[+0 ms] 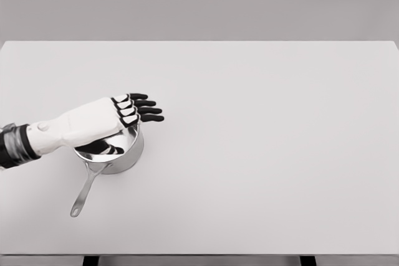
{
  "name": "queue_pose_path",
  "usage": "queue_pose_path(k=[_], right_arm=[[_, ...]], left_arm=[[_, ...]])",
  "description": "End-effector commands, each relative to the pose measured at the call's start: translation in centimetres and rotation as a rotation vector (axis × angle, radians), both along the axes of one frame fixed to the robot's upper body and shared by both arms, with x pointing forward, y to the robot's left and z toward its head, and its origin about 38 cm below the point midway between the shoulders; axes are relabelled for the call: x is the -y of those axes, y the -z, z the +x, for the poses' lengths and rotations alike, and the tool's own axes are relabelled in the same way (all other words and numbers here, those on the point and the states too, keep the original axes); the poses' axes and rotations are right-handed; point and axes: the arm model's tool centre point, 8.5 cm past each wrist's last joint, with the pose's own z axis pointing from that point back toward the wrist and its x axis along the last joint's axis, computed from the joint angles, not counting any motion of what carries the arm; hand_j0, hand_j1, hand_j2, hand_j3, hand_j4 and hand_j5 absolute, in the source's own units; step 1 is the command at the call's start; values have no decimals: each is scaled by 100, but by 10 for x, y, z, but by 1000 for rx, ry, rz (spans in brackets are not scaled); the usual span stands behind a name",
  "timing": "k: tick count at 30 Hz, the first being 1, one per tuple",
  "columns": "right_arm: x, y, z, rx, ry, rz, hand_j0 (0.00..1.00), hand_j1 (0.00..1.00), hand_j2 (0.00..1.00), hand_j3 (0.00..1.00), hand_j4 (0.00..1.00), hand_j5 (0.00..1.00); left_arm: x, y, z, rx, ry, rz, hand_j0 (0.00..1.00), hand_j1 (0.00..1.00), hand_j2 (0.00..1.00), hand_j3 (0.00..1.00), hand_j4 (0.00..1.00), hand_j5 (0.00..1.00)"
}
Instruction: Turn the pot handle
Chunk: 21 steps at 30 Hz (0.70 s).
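L hand [128, 109] flat over pot [115, 151], fingers straight, holds nothing | pot sits on table [262, 154], front-left part | handle [85, 190] sticks out toward robot, a bit left, below the hand | R hand not seen, so L is nearer

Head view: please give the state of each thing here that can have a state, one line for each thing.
Saucepan: upright on the table, no lid, nothing visible inside.
Saucepan handle: points toward the near edge, slightly left, not held.
Left hand: above the saucepan's rim, fingers stretched out, holding nothing.
Right hand: not in view.
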Motion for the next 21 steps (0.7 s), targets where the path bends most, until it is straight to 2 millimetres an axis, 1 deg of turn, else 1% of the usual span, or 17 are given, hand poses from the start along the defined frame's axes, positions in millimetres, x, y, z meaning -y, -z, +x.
queue_pose_path(k=[1,4,6,9,13,16,17,21], right_arm=[[0,0,0,0,0,0,100,100,100,100,100,100],[0,0,0,0,0,0,100,100,100,100,100,100],[0,0,0,0,0,0,100,100,100,100,100,100],[0,0,0,0,2,0,100,100,100,100,100,100],[0,0,0,0,0,0,100,100,100,100,100,100],[0,0,0,0,0,0,100,100,100,100,100,100],[0,0,0,0,0,0,100,100,100,100,100,100],[0,0,0,0,0,0,100,100,100,100,100,100]], left_arm=[[4,6,-3,-23,11,-5,100,100,100,100,100,100],[2,10,-5,-37,14,8,100,100,100,100,100,100],[1,18,-11,-60,11,11,100,100,100,100,100,100],[-8,19,-13,-70,0,38,100,100,100,100,100,100],[-10,27,-18,-94,-2,43,100,100,100,100,100,100],[-28,24,-20,-100,-23,100,100,100,100,100,100,100],[-29,27,-23,-111,-25,103,100,100,100,100,100,100],[-39,24,-23,-108,-38,136,100,100,100,100,100,100]])
